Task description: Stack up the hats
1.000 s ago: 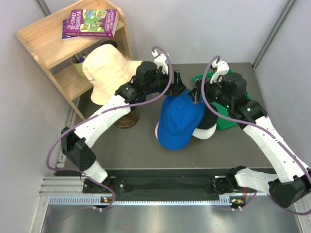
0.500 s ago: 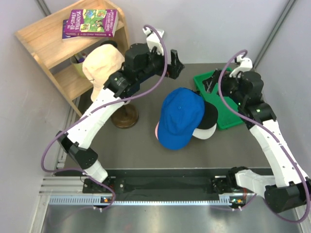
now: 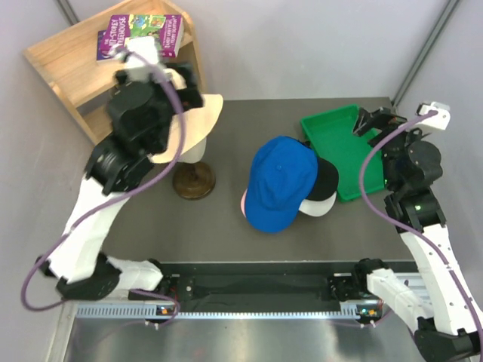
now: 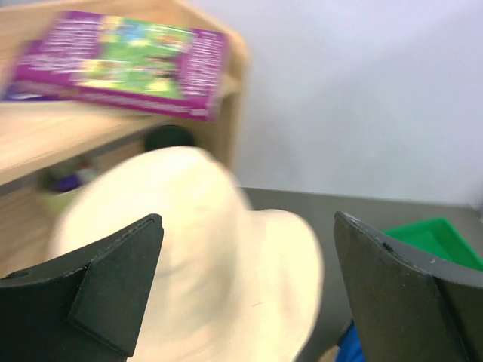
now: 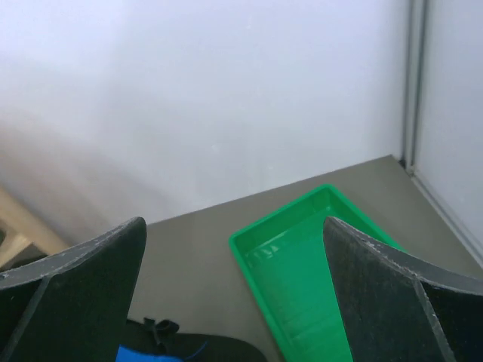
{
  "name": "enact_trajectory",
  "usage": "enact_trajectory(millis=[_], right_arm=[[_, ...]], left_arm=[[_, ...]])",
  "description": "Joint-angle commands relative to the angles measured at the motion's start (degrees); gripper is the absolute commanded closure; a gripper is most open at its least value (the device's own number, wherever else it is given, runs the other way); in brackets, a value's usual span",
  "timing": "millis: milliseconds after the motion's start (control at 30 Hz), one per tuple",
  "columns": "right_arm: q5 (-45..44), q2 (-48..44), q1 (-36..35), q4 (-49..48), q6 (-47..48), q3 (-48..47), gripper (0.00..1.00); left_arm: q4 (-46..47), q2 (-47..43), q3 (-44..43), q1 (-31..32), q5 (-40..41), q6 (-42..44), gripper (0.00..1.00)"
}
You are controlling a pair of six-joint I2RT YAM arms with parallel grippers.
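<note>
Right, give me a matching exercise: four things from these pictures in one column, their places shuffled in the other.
1. blue cap
2. green tray
3. purple book
4. pale peach hat

A. on top of the wooden shelf
B. on the wooden stand, next to the shelf
C. topmost on the pile of caps mid-table
D. at the far right of the table

Pairs: 1-C, 2-D, 3-A, 4-B

Top cam looks down from above/behind rig; wrist cams look fwd, low; all 3 share green tray.
</note>
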State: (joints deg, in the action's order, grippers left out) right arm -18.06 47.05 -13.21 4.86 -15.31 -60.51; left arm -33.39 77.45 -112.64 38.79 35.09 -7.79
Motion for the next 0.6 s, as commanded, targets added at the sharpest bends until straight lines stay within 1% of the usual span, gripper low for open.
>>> enact_trajectory(millis=[0,67,100,233,367,500,567], right_arm=[[-8.64,-1.52,0.56,-6.44,2.65,2.32,0.00],[-9.44,-2.75,0.47,-7.49,3.00,3.38,0.00],[-10.32,-2.92,0.47,-7.67,3.27,3.90,0.00],[-11.55,-3.54,0.56,-7.41,4.85,4.08,0.00],[-12.34,-3.72,0.56,-7.76,5.55,4.35,0.00],[-12.70,-4.33,0.56,-8.20,6.25,4.88,0.00],[-12.96,-4.33,0.56,-8.55,6.87,4.79,0.00]], left_arm=[[4.99,-10.02,6.63,0.06,18.59,2.17,0.01],[5.35,-13.11,9.00,0.06,21.85,2.60,0.01],[5.35,-13.90,9.54,0.06,24.82,2.69,0.01],[3.94,-15.31,10.07,0.06,28.63,3.39,0.01],[3.85,-15.75,11.12,0.06,27.31,4.27,0.01],[5.87,-16.45,12.79,-0.02,25.38,4.98,0.01],[7.36,-17.06,14.02,0.06,22.06,6.20,0.01]])
